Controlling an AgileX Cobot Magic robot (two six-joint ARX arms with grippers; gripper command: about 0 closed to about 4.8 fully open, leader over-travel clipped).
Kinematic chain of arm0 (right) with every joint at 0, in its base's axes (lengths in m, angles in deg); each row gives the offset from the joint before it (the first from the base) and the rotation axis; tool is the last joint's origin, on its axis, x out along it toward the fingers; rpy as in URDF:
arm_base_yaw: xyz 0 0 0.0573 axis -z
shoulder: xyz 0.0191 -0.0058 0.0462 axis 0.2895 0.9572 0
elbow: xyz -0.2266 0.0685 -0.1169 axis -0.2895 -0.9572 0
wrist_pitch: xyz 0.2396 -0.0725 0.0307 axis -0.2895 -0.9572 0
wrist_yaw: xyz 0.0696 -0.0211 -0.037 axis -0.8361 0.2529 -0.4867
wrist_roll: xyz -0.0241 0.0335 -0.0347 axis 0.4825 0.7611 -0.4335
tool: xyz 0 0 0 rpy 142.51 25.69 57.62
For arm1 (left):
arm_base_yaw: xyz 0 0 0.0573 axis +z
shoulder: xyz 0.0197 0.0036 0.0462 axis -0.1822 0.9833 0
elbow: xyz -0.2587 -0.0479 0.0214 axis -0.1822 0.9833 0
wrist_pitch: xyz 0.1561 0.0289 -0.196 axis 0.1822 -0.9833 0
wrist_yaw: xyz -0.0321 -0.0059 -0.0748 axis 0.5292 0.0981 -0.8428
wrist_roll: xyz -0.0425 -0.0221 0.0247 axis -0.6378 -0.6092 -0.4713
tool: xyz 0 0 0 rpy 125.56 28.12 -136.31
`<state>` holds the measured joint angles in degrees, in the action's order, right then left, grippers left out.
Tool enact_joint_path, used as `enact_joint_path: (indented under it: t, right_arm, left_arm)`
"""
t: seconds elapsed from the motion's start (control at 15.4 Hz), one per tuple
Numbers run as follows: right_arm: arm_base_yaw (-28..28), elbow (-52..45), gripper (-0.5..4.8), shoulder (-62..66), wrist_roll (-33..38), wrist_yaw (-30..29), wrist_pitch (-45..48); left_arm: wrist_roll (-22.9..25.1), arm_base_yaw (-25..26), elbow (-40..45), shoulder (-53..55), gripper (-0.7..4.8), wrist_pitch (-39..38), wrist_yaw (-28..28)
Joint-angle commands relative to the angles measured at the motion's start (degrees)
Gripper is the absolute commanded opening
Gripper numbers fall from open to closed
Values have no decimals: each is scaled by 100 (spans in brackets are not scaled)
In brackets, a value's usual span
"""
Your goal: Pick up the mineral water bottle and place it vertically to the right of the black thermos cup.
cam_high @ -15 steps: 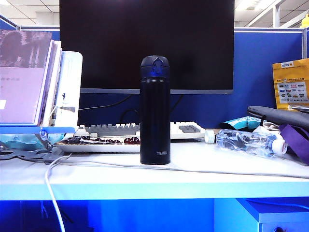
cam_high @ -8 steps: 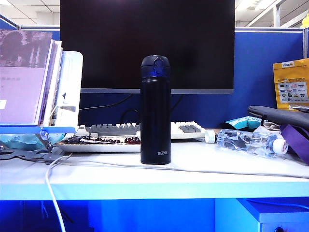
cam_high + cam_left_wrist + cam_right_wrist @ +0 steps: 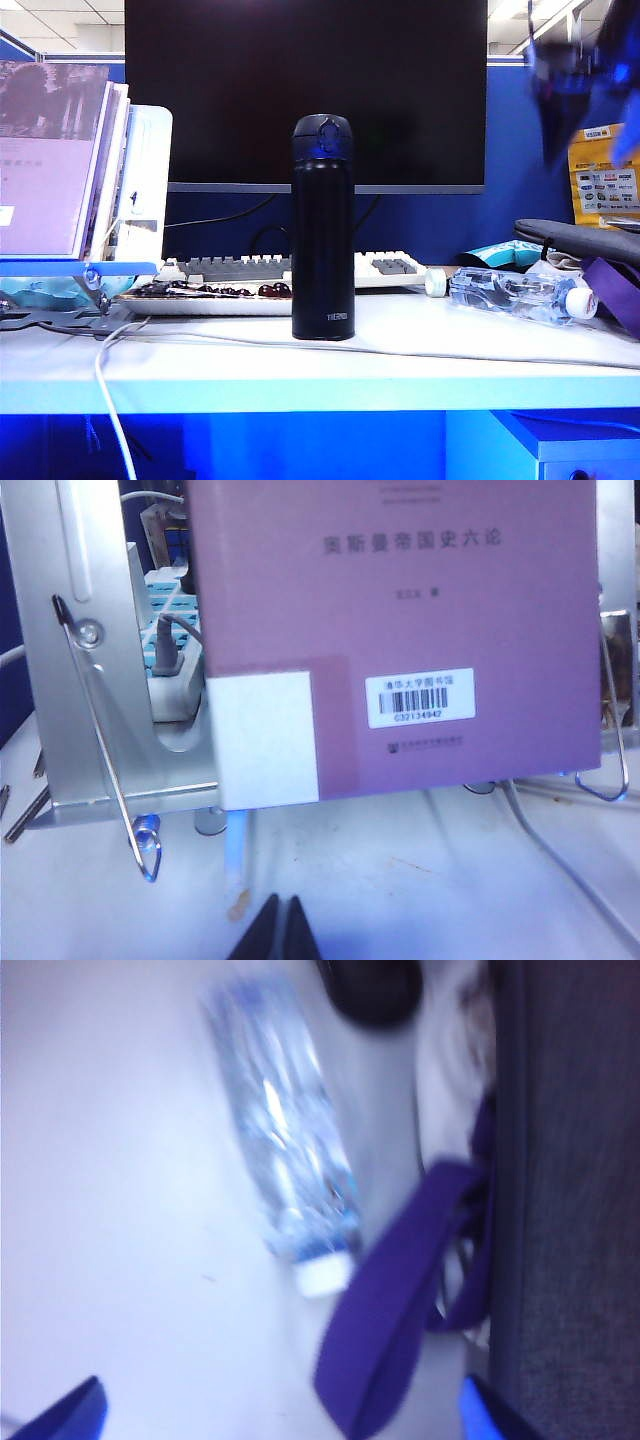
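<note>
Over desk (image 3: 420, 340), right pincer (image 3: 585, 95) hangs open above bottle (image 3: 520, 296).

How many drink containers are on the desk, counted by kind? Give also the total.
Thermos, standing: 1
Water bottle, lying: 1
Total: 2

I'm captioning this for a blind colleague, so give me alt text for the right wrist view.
Blurred close view of the mineral water bottle lying on its side on the white table, with a purple strap just beside its white cap. The right gripper has its jaws wide apart.
</note>
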<state>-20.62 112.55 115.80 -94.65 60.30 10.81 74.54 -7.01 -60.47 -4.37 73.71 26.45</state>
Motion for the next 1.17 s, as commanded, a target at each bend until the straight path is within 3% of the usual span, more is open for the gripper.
enact_joint_path:
  t: [0.07,0.59,1.17]
  right_arm:
    - [-63,31,479,398,-319,304,219]
    - [-72,109,479,1342,-737,584,754]
    - [-142,1220,479,2581,-859,699,483]
  left_arm:
    - [-2,7,4,-17,-3,-68,-17]
    - [-2,7,4,-17,-3,-68,-17]
    - [-2,7,4,-17,-3,-68,-17]
